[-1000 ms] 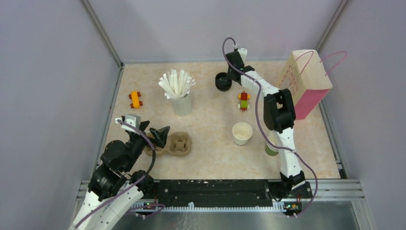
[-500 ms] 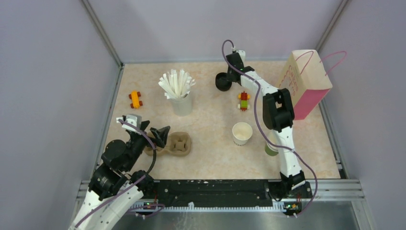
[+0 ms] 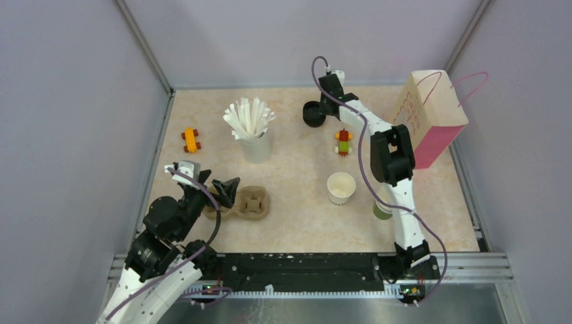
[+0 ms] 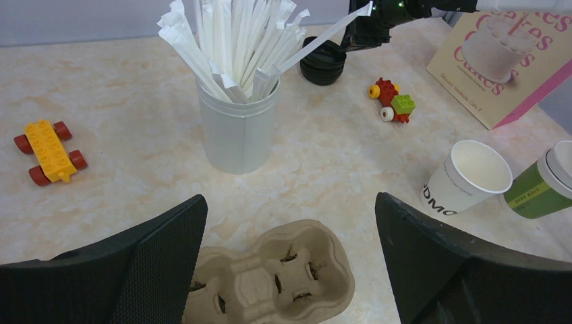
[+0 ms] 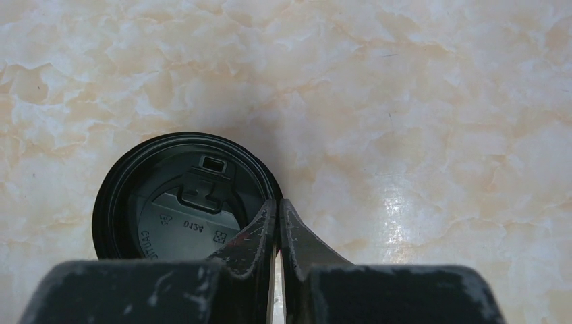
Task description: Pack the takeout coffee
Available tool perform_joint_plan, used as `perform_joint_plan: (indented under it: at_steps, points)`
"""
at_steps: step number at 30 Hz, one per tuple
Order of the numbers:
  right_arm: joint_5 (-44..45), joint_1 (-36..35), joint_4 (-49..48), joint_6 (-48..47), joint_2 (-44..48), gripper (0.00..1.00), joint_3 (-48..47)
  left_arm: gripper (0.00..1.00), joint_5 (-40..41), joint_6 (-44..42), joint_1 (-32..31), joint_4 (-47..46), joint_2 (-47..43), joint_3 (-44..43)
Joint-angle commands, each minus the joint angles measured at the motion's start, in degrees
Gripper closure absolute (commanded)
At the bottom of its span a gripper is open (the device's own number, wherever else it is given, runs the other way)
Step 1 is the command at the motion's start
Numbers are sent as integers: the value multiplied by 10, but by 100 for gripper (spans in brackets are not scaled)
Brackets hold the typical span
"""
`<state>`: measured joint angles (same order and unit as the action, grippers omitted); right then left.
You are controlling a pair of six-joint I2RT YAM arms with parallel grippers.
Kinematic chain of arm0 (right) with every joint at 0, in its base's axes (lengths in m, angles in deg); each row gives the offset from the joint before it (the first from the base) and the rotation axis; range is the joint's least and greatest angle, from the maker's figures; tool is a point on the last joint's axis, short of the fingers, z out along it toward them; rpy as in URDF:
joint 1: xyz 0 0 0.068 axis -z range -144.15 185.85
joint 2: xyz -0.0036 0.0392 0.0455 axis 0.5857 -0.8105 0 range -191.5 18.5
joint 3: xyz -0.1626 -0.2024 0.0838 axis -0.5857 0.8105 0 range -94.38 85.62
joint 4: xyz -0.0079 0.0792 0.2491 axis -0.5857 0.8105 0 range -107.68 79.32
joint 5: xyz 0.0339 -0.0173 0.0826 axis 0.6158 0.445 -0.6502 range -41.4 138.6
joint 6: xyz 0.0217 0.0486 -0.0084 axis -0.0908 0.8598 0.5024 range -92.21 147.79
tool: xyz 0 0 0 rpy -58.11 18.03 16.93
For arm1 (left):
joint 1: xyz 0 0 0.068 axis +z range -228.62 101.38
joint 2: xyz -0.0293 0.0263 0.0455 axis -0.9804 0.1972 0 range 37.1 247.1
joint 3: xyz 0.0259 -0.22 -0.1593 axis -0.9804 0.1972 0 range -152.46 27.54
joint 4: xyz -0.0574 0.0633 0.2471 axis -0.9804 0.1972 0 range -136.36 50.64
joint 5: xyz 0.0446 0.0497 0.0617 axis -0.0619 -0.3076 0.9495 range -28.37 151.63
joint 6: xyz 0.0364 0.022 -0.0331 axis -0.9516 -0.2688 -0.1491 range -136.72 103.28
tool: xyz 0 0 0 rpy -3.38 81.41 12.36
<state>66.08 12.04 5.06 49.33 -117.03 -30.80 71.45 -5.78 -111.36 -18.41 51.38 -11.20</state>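
Well, from above, my right pincer [image 3: 322,110] has nudged the black lid [image 3: 311,115] barely farther back, so capping hasn't begun; the white cup [image 3: 341,187] stands mid-table, well apart. Left wrist: cup upright, mouth up, long axis vertical; left pincer [image 4: 290,223] gapes empty by the carrier [image 4: 270,280]. Right wrist: tips pinched on the flat lid's rim.

On the paper bag [image 4: 502,61] at the far right corner of the table, the word "Cakes" is printed in pink, repeated and partly cut off. A smaller line under the pictured cake cannot be read. On the white paper cup [image 4: 465,185], toward the right edge, the black letters "DMO" are seen, their beginning hidden. The label on the green cup [image 4: 533,196] just beside it is too small to be read. On the black lid [image 5: 179,202] near the far edge, embossed characters and small symbols are seen but cannot be made out with certainty.
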Motion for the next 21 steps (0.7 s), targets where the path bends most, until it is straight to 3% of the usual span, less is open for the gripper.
perform_joint_plan:
  at_steps: [1, 3, 8, 10, 13, 21]
  points:
    - [-12, 5, -2, -14, 45, 96, -29, 1, -5, -5, -1, -27, 5, 4]
    - [-15, 5, 0, -19, 45, 100, -29, 1, -4, -5, -1, -27, 4, 5]
    - [-17, 5, 0, -18, 50, 100, -23, 1, -7, -5, -1, -26, 8, 5]
    - [-14, 5, 1, -18, 53, 95, -20, 1, -7, -5, -1, -26, 8, 5]
    - [-12, 5, 2, -22, 54, 100, -22, 1, -7, -5, -1, -26, 8, 4]
    - [-18, 6, -3, -19, 66, 100, -26, 1, -8, -5, -1, -26, 8, 4]
